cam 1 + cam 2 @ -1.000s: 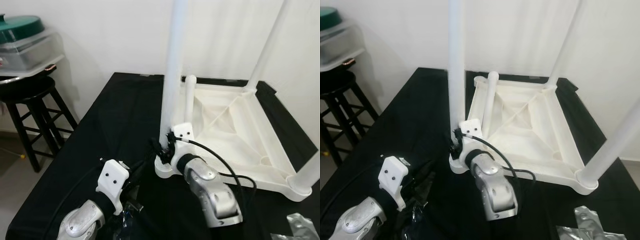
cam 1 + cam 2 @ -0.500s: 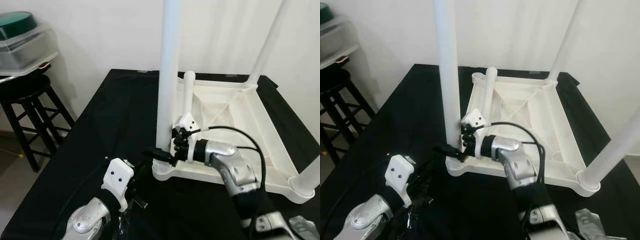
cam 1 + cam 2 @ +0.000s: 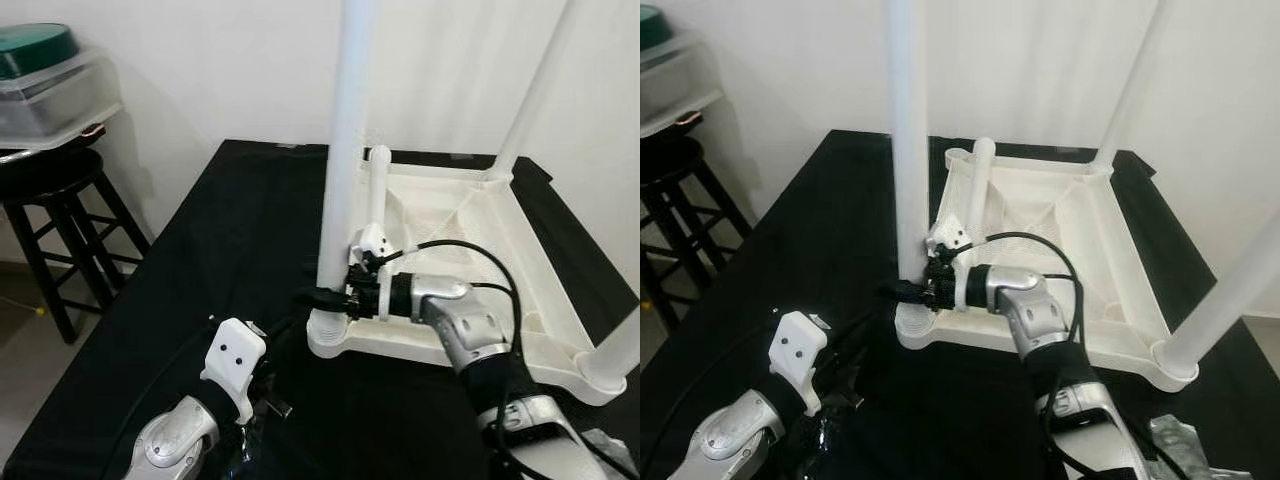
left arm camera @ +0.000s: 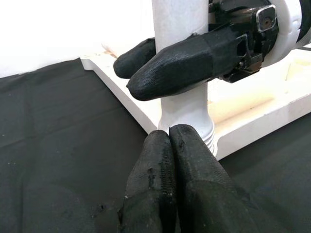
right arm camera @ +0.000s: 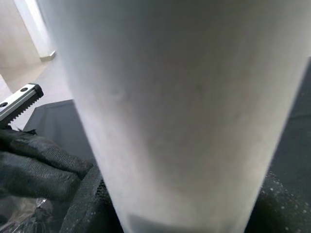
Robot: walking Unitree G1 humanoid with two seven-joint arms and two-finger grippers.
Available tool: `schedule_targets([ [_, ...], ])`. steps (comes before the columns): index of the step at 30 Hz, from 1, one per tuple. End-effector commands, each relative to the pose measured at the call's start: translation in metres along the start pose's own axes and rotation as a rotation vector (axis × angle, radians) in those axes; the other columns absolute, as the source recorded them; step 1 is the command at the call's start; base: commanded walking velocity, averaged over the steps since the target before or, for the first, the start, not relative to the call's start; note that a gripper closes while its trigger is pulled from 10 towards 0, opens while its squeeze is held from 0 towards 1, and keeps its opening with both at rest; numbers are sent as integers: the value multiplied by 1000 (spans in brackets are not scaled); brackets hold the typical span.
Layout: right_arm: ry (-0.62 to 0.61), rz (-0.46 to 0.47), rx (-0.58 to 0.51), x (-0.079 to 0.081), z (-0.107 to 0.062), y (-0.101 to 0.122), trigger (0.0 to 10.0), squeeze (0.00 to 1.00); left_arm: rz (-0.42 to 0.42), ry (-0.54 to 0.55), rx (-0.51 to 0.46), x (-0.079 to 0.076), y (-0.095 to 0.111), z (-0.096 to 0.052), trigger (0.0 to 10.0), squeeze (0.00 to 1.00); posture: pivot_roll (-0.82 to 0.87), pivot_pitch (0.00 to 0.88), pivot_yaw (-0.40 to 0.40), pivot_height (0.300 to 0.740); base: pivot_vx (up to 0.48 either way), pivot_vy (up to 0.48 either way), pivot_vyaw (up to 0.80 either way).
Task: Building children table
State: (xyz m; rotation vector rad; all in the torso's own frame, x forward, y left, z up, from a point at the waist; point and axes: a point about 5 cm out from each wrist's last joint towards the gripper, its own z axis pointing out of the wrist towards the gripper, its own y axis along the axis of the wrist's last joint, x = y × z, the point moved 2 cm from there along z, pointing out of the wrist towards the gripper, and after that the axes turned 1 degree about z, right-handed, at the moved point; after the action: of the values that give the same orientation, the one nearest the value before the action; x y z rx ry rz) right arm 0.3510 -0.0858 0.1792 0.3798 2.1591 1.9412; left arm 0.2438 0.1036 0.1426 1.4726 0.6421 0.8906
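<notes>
**Near leg clamped at its socket — mind the seating**

My right gripper (image 3: pixel 322 299) is clamped on the near table leg (image 3: pixel 343 160), one black finger either side of the white tube just above its threaded foot. That leg stands upright in the corner socket at about 7 o'clock of the upturned tabletop (image 3: pixel 470 250), which lies on the black-covered table (image 3: pixel 230 240). Two more legs rise from the corners at 1 o'clock (image 3: pixel 535 90) and 4 o'clock (image 3: pixel 618 345), and a fourth leg (image 3: pixel 376 195) lies loose along the tabletop's left rim, reaching toward the 11 o'clock corner.

My left gripper (image 4: pixel 169 133) sits low at about 8 o'clock of the gripped leg, its fingers pressed together on nothing, tips just short of the socket's base.

I judge the near leg is partly seated — threads show at its foot in the left wrist view. The risks from here:

- If I twist off-axis, the thread could cross and the leg jam crooked.
- The tube is smooth; my fingers may slip round it instead of turning it.
- With nothing bracing the tabletop, my torque could slide the whole piece over the cloth, or sway the tall leg.
- The left gripper is near enough to be bumped.
</notes>
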Motion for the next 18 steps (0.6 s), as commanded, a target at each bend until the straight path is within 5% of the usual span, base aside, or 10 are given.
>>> schedule_targets([
  [1, 4, 3, -19, 1, -4, -1, 0, 0, 3, -4, 13, -2, -4, 0, 10000, 0, 46, 44, -20, 740, 0, 0, 0],
  [6, -156, 9, -4, 0, -14, -10, 0, 0, 50, -1, 9, -2, -1, 0, 10000, 0, 35, 46, -21, 740, 0, 0, 0],
  [7, -378, 60, 2, -3, -12, -18, 0, 0, 74, 5, 2, -1, 1, 0, 10000, 0, 25, 51, -32, 740, 0, 0, 0],
  [8, -378, 60, 2, -3, -12, -18, 0, 0, 74, 5, 2, -1, 1, 0, 10000, 0, 25, 51, -32, 740, 0, 0, 0],
  [9, -541, 97, 12, -5, -14, -25, 0, 0, 88, 10, -4, 0, 2, -1, 10000, 0, 25, 51, -32, 740, 0, 0, 0],
  [10, -770, 174, 21, 3, -20, -38, 0, 0, 95, 15, -8, 1, 4, -2, 10000, 0, 21, 59, -30, 740, 0, 0, 0],
  [11, -853, 235, 12, 23, -17, -47, 0, 0, 107, 19, -12, 2, 5, -3, 10000, 0, 26, 63, -23, 740, 0, 0, 0],
  [15, -831, 253, 7, 47, -7, -51, 0, 0, 140, 48, -26, 7, 8, -4, 10000, 0, 9, 48, -7, 740, 0, 0, 0],
  [18, -785, 207, 8, 48, -1, -48, 0, 0, 128, 46, -26, 9, 7, -2, 10000, 0, 10, 46, -4, 740, 0, 0, 0],
])
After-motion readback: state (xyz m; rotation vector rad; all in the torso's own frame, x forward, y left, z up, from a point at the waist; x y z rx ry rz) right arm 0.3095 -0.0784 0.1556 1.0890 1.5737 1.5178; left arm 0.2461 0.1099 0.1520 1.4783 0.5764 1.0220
